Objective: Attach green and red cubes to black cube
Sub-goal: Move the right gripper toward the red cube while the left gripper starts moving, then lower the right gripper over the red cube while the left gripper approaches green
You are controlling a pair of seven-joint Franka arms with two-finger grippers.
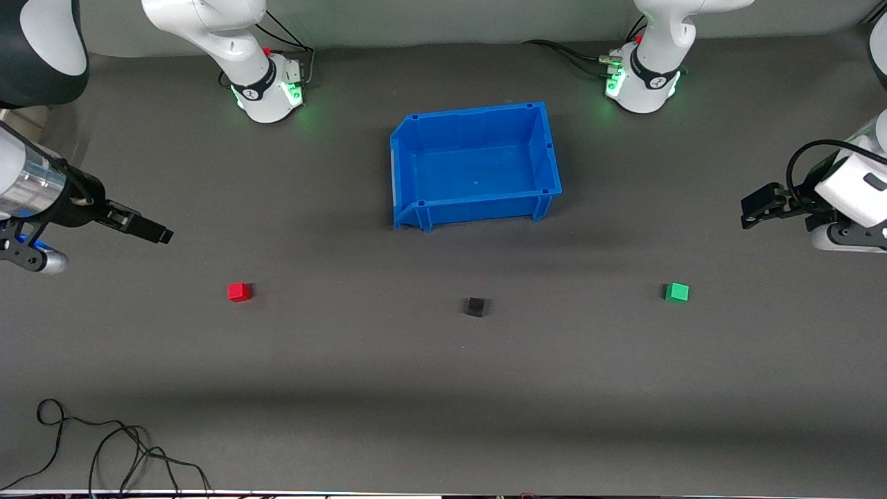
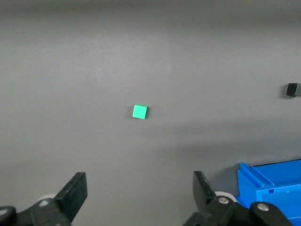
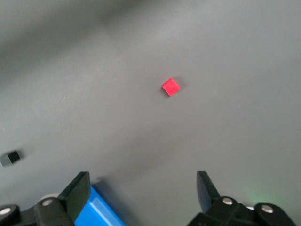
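A small black cube [image 1: 475, 306] sits on the grey table, nearer to the front camera than the bin. A red cube [image 1: 239, 292] lies toward the right arm's end, a green cube [image 1: 677, 292] toward the left arm's end. My right gripper [image 1: 149, 229] hangs open and empty in the air near its end of the table; its wrist view shows the red cube [image 3: 170, 86] and the black cube [image 3: 11, 157]. My left gripper [image 1: 759, 208] hangs open and empty near its end; its wrist view shows the green cube [image 2: 139, 111] and the black cube [image 2: 292, 89].
An empty blue bin [image 1: 478, 165] stands mid-table, farther from the front camera than the cubes; it shows in the left wrist view [image 2: 270, 188] and in the right wrist view [image 3: 101, 209]. A black cable [image 1: 104, 450] lies at the front edge toward the right arm's end.
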